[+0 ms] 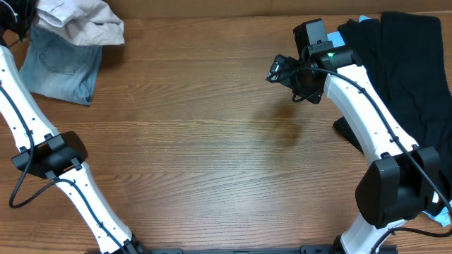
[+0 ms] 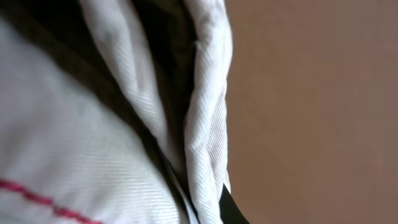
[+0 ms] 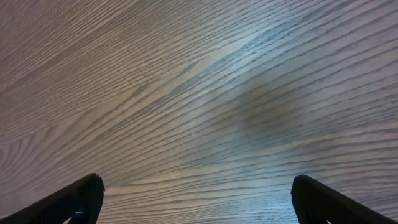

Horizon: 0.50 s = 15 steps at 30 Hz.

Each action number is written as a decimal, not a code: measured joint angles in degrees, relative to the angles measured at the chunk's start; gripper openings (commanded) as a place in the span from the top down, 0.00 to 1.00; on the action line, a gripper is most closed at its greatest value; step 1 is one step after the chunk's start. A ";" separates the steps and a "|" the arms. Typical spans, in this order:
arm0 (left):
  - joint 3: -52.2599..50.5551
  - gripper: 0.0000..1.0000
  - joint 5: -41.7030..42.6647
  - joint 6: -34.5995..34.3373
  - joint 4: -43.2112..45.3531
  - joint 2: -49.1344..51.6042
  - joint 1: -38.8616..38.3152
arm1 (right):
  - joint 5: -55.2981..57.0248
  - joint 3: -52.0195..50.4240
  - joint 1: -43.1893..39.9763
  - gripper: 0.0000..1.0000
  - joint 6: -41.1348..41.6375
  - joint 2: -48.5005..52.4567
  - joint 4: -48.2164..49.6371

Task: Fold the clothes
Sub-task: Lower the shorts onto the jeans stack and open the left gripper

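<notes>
The clothes lie in two heaps. At the back left, crumpled beige shorts (image 1: 79, 21) rest on a pale denim piece (image 1: 60, 67). My left gripper (image 1: 14, 27) is at that heap's left edge. The left half of its view is filled with folds of the beige shorts (image 2: 93, 155), which carry a red stitch line. The folds run down into the jaws, which are shut on them; only a sliver of one black finger (image 2: 229, 210) shows. A black garment (image 1: 413, 63) lies at the right. My right gripper (image 1: 280, 70) (image 3: 196, 199) hovers open over bare wood, left of that garment, holding nothing.
A light-blue piece (image 1: 364, 19) peeks out behind the black garment, and another bit of light blue (image 1: 441, 215) shows at the right edge. The wooden table (image 1: 212, 141) stretches between the two heaps. The right arm's base (image 1: 306, 249) stands at the front right.
</notes>
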 measured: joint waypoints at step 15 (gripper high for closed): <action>-5.97 0.96 -11.78 0.42 9.20 0.00 -0.02 | 0.11 0.02 0.00 0.00 -0.04 0.00 0.20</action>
